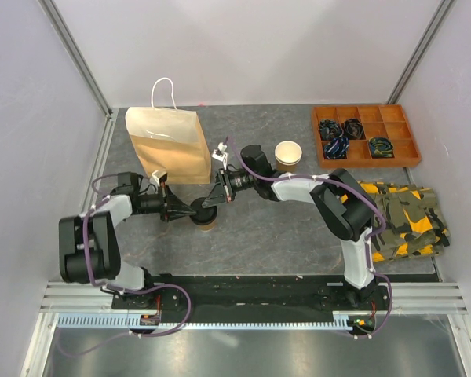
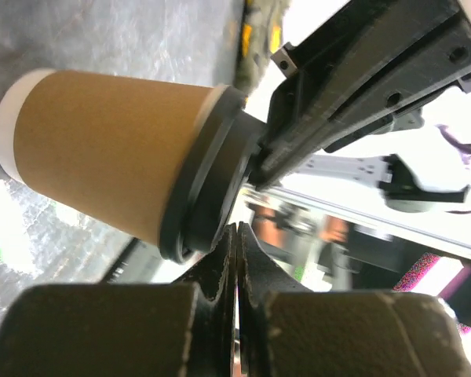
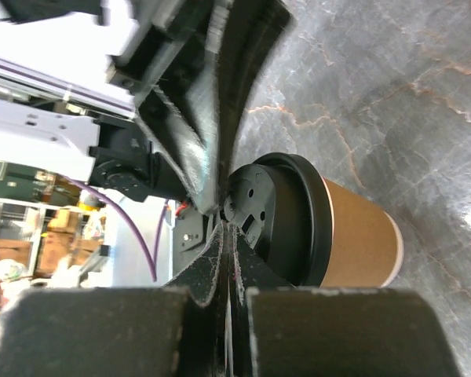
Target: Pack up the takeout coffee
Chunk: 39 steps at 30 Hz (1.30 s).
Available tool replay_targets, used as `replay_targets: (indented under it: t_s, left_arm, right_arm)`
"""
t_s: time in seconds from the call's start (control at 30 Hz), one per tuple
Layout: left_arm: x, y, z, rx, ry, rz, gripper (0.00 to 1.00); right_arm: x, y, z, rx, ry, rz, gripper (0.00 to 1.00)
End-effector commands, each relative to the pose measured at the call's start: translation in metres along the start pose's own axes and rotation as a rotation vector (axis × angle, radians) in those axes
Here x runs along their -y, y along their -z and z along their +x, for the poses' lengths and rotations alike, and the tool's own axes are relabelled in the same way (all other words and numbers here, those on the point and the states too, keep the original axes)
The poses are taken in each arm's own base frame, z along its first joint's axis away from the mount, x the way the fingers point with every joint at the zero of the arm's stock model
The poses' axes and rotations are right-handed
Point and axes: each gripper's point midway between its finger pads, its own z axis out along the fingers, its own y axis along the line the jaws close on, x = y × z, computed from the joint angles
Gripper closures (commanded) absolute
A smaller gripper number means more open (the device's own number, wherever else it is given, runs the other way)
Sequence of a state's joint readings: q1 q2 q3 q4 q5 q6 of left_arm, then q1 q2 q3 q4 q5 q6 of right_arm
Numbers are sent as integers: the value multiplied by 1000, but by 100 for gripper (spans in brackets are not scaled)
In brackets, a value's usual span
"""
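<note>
A cup (image 1: 207, 222) is being shown left of centre, just nearer than the paper bag (image 1: 169, 145). From above, its black lid (image 3: 286, 212) is being shown between the arms. In the wrist views and from above, the left gripper (image 2: 236, 236) and right gripper (image 3: 224, 228) are being shown pressed together at the lid, empty.

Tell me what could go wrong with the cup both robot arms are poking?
1. The left pincer and right pincer, both shut, meet at the black lid of the upright paper cup. A sideways push might tip it.
2. Pressing one edge could leave the lid crooked; I cannot tell whether it is fully snapped on.
3. The lidless cup stands close beside the right arm, which might knock it.
</note>
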<state>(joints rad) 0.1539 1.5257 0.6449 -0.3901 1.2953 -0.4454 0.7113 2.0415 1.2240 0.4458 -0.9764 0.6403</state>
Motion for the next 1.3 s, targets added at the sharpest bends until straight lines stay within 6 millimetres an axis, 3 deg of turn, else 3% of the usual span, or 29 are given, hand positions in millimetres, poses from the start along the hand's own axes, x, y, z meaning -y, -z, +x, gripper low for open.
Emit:
replay_targets:
  t_s: [0.0,0.17,0.3,0.57,0.73,0.8,0.9,1.07,1.27]
  left_arm:
    - [19,7,-9,101,-246,-54,98]
    - [38,7,1,94,-311,-24,98]
    - [25,-5,3,68,-275,-57,98]
    - [-5,-18,-14,60,-159,-142,98]
    - [-21,-19,-14,66,-106,-191,98]
    - [-26,-18,-14,66,-97,-210,98]
    - [-25,-17,-15,68,-109,-219,98]
    - [-25,-18,-15,68,-115,-223,98]
    - [-28,-17,-14,68,-117,-232,98]
  right_arm:
    - [8,2,2,-18,49,82,100]
    - [-24,4,-18,16,80,41,100]
    - [-33,6,-20,19,69,43,100]
    - [-32,8,-15,-22,72,97,99]
    - [-33,29,-37,-35,283,301,100]
    - [-47,37,-39,-47,366,356,100]
    - [-51,45,-42,-90,519,441,100]
    - [-46,48,-30,-205,633,570,99]
    - [-38,29,-16,-268,655,569,97]
